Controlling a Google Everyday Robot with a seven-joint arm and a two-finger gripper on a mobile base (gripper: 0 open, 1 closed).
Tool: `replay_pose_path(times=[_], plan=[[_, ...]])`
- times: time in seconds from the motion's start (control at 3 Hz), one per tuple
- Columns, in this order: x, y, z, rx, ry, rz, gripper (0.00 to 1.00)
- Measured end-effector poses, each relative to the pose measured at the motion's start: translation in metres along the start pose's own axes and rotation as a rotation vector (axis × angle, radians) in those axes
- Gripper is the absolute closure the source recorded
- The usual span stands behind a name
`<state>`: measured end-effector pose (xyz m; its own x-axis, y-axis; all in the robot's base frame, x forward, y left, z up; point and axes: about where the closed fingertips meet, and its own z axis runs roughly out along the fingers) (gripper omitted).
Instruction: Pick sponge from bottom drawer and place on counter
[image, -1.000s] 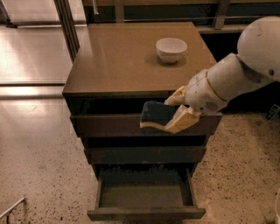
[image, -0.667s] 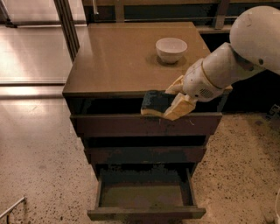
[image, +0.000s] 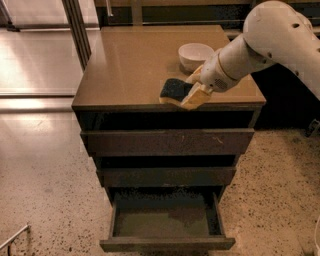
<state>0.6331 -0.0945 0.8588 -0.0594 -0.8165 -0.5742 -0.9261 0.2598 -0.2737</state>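
A speckled floor (image: 45, 165) is seen around a dark brown drawer cabinet (image: 90, 145), which is topped by the tan-brown counter (image: 130, 60). A white robot arm (image: 270, 35) is extended in from the upper right, over the right part of the counter. The bottom drawer (image: 165, 244) is pulled well out, and its olive-grey inner floor is exposed with nothing seen lying on it. Above it, the two shallower upper drawers (image: 167, 141) are shown, each with a dark gap above its front. A white bowl (image: 196, 55) is set on the counter towards the back right, just behind the arm's wrist. The gripper (image: 192, 90) is held low over the counter's front edge, right of centre, and its tan fingers (image: 197, 97) are clamped on the sponge (image: 175, 90). The sponge is held with its dark blue-green layer uppermost and its yellow body beneath, just in front of the bowl. Whether the sponge is touching the counter surface cannot be told.
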Motion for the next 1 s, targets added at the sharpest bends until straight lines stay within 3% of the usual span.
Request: replay_pose_path(times=[0.33, 1.0], plan=[[-0.007, -0.041, 0.023, 0.036, -0.047, 0.002, 1.00], [-0.003, -0.051, 0.036, 0.046, -0.050, 0.027, 1.00]])
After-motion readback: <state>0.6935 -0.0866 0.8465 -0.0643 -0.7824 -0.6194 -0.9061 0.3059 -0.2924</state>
